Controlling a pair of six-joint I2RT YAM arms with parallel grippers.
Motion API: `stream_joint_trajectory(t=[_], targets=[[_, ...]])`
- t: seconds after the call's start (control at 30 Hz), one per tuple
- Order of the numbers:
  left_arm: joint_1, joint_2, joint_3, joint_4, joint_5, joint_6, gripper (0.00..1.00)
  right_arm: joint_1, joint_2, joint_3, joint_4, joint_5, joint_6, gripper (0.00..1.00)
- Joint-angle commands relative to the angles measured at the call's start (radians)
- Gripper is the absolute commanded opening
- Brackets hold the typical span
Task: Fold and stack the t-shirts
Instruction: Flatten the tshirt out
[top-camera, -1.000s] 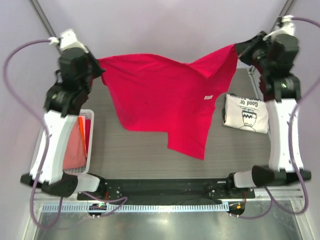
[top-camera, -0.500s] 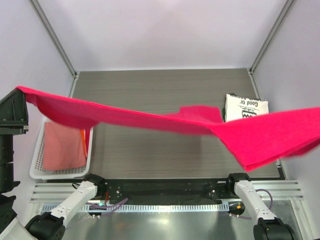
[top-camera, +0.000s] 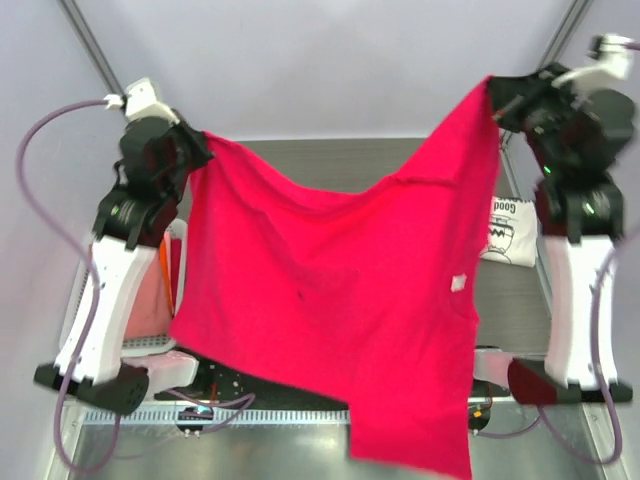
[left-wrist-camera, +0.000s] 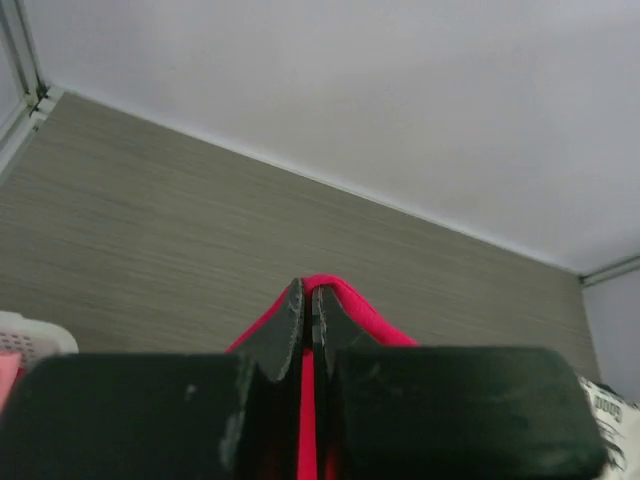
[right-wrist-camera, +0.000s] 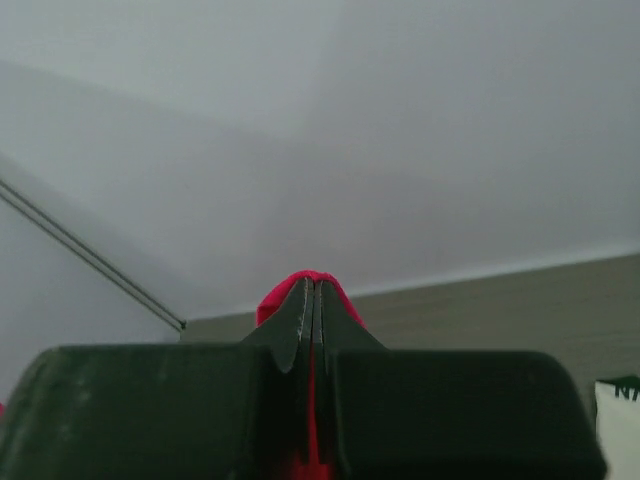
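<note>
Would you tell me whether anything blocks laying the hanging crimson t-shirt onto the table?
Nothing visible does, though the crimson t-shirt hides most of the table; the folded cream t-shirt lies at its right edge.

Flat, diffuse white light fills the overhead view, spreading evenly over the grey table (top-camera: 330, 160). The crimson t-shirt (top-camera: 340, 300) shows vivid and saturated, and its lowest hem is slightly soft. In the wrist views the left gripper (left-wrist-camera: 306, 292) and right gripper (right-wrist-camera: 311, 287) loom dark and out of focus against pale, softly lit walls. The backgrounds are sharper.
</note>
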Motion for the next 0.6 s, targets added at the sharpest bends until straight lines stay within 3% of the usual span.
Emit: stream_joint_trajectory(t=[0.0, 0.17, 0.2, 0.33, 0.47, 0.57], targets=[[0.033, 0.122, 0.123, 0.123, -0.018, 0.026, 0.00, 0.000, 0.144, 0.009, 0.079, -0.050, 0.054, 0.01], [0.129, 0.401, 0.454, 0.046, 0.163, -0.019, 0.00, -0.002, 0.313, 0.262, 0.073, -0.099, 0.093, 0.01], [0.158, 0.430, 0.563, 0.040, 0.195, -0.022, 0.00, -0.002, 0.338, 0.367, 0.047, -0.102, 0.100, 0.01], [0.274, 0.531, 0.754, 0.026, 0.339, -0.107, 0.00, -0.052, 0.468, 0.598, 0.018, -0.146, 0.154, 0.01], [0.329, 0.541, 0.667, 0.142, 0.436, -0.132, 0.00, -0.100, 0.507, 0.678, 0.028, -0.244, 0.231, 0.01], [0.329, 0.496, 0.436, 0.289, 0.453, -0.108, 0.00, -0.114, 0.472, 0.551, 0.060, -0.295, 0.240, 0.01]])
